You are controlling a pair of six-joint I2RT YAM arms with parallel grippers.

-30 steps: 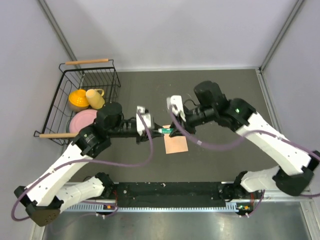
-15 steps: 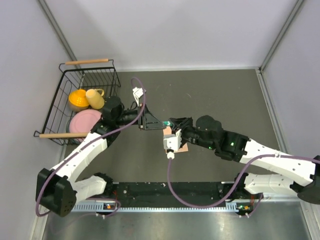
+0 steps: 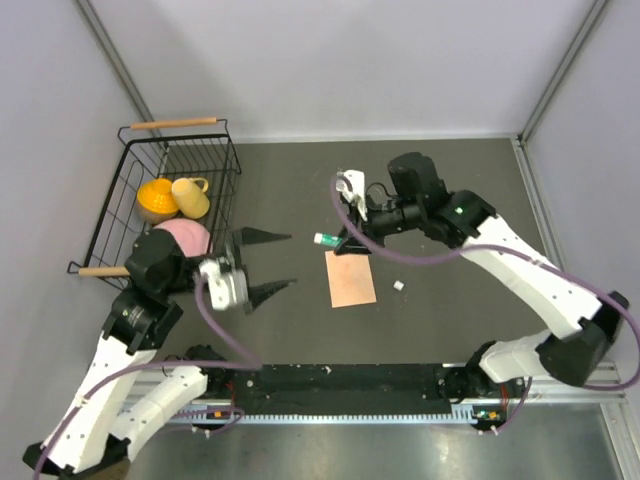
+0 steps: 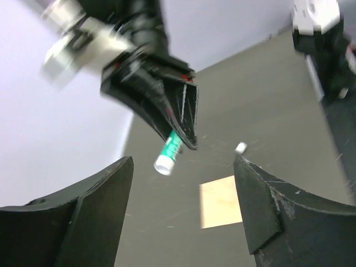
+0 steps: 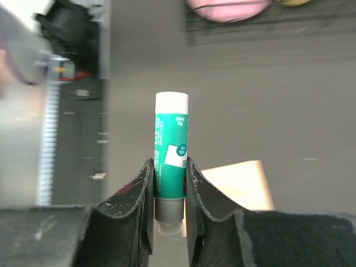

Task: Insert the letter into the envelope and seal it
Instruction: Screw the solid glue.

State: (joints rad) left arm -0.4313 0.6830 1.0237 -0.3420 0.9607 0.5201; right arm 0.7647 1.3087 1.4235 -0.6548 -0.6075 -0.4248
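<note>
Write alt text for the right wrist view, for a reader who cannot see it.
The right gripper is shut on a green-and-white glue stick, clamping its lower part. Behind it, blurred, the peach envelope lies flat on the dark table, with a pink plate at the top edge.

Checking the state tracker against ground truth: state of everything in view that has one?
left gripper: open, empty.
right gripper: shut on glue stick.
glue stick: held off the table, white end out.
envelope: flat on table, untouched; sealed or not, cannot tell.
small white piece: loose on table, right of envelope.
basket: upright, holding pink plate, orange bowl, yellow mug.
</note>
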